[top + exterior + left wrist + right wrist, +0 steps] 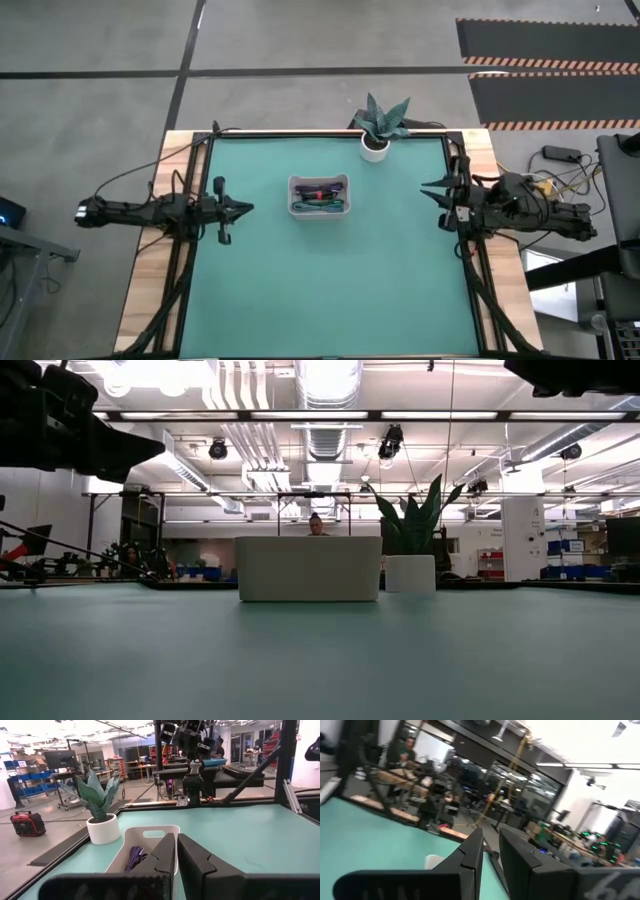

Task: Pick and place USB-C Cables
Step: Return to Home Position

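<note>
A white tray (319, 181) sits in the middle of the green mat, toward the far edge. Bundled USB-C cables lie inside it: a red-and-black one (318, 190), a teal one (331, 207) and a purple one (135, 856); the dark green one I cannot make out. My left gripper (248, 208) hovers to the tray's left and points level at it, fingers shut; in its wrist view (176, 851) the tray (150, 836) lies just ahead. My right gripper (428, 190) waits near the mat's right edge, above the mat, also shut (491, 851).
A potted plant in a white pot (375, 148) stands at the far edge, right of the tray and close behind it (103, 829). Black frame rails (196, 170) border the mat. Open mat (330, 290) lies on the near side. A person stands in the room behind (316, 525).
</note>
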`<state>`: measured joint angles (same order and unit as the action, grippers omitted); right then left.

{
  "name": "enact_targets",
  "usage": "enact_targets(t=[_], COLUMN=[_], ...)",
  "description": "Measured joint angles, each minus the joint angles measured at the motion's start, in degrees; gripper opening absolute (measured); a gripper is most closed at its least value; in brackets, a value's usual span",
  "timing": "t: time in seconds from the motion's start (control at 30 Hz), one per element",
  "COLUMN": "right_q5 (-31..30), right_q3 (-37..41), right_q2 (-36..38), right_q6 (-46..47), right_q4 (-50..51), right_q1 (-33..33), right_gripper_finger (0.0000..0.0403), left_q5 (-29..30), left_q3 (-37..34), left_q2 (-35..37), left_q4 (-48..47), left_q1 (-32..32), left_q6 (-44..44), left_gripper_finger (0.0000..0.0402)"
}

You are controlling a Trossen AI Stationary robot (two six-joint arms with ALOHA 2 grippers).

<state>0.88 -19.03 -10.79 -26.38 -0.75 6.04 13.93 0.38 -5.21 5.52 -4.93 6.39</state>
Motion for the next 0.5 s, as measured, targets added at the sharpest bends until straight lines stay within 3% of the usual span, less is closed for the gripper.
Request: enact_targets(t=[0.13,0.33,0.5], right_q5=[4.0,4.0,3.5], right_q3=[1.2,5.6,7.0], right_q2=[3.0,10.7,9.5], right_q6=[-0.2,0.4,0.1], right_q4=[1.0,0.2,-0.8], right_q1=[0.0,0.0,0.0], right_gripper_finger=[0.0054,0.0054,0.0054], left_q5=[0.0,0.0,0.1], left_q3=[0.0,0.0,-0.1], left_q2=[-0.3,-0.9,-1.1], left_q4=[0.0,0.0,0.0], left_q1=[0.0,0.0,0.0], left_q6=[0.0,0.0,0.0], left_gripper_finger=[0.0005,0.0005,0.0005])
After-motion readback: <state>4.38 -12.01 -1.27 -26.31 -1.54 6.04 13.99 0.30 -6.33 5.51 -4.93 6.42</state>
